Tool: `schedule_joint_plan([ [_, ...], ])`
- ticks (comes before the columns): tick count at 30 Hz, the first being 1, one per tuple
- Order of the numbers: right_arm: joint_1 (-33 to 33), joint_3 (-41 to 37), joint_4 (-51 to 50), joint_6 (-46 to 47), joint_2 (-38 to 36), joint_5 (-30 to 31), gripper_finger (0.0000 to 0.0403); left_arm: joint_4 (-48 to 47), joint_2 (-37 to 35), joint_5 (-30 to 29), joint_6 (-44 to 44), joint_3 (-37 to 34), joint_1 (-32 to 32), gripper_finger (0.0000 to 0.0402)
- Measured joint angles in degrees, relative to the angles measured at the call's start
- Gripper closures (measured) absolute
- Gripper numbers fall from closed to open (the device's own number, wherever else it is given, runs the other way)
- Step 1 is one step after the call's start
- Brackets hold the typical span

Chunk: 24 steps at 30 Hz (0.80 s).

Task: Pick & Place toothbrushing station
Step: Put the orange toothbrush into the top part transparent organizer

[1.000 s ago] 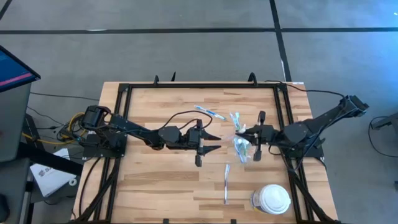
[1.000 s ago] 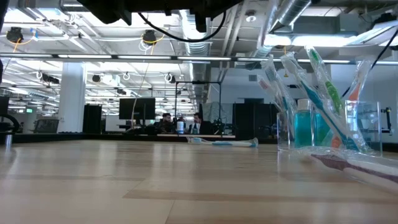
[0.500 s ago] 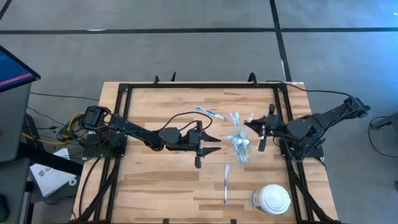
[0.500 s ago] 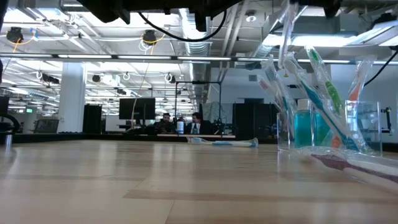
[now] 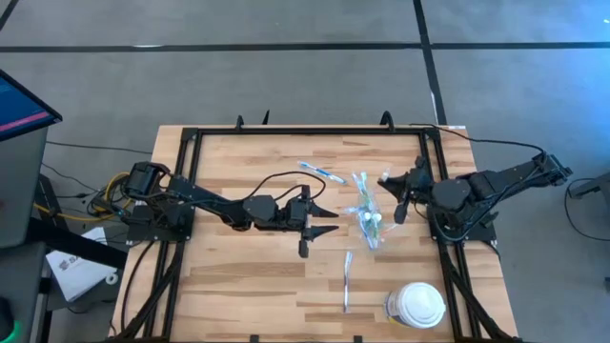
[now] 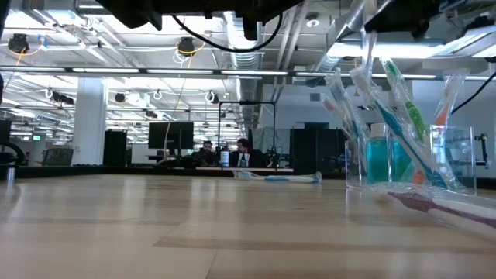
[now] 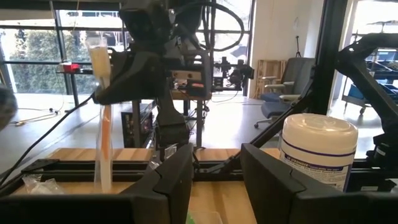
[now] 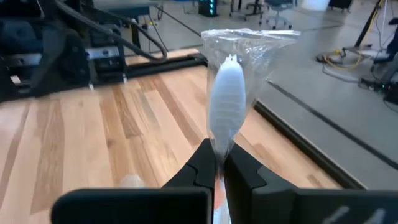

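Note:
A small clear cup [image 5: 368, 217] stands on the table right of centre and holds several wrapped toothbrushes and a teal tube; it also shows in the low view [image 6: 411, 159]. My right gripper [image 5: 393, 191] is above the table just right of and beyond the cup. It is shut on one clear-wrapped white toothbrush [image 8: 226, 93], which also shows in the left wrist view [image 7: 101, 118]. My left gripper [image 5: 322, 219] is open and empty over the table's middle, left of the cup. A blue toothbrush [image 5: 320, 171] lies flat beyond it, and another wrapped one [image 5: 347, 280] lies nearer the front. My right gripper pinches the wrapped toothbrush between its two fingers just below the white head [image 8: 219, 144]. The fingers come about level from the table's right side and lie across the brush. The brush stands upright and lifted clear, head up, with its orange handle [image 7: 106, 155] hanging below.
A large white round lidded container [image 5: 420, 305] stands at the front right corner. A black frame rail [image 5: 434, 152] runs around the table. Bare wood lies at the front left and far left.
My right gripper has sunk a little and drawn back from the cup toward the table's right and far edges, turning as it went. It carries one wrapped toothbrush clear of the cup. The cup and the other brushes have stayed in place.

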Motion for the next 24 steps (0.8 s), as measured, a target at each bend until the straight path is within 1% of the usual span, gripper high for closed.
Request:
schedule_joint_plan([
  [10, 0.07, -1.00, -2.22, 3.34, 0.02, -0.08, 0.0397, -0.05, 0.00, 0.13, 0.00, 0.01, 0.00, 0.0270],
  [17, 0.07, -4.41, -0.04, 4.99, 0.00, -0.10, 0.0397, -0.05, 0.00, 0.11, 0.00, 0.00, 0.00, 0.0270],
  [24, 0.07, -5.57, 1.21, 5.62, 0.00, -0.08, 0.0396, -0.07, 0.00, 0.07, 0.00, 0.02, 0.00, 0.0270],
])
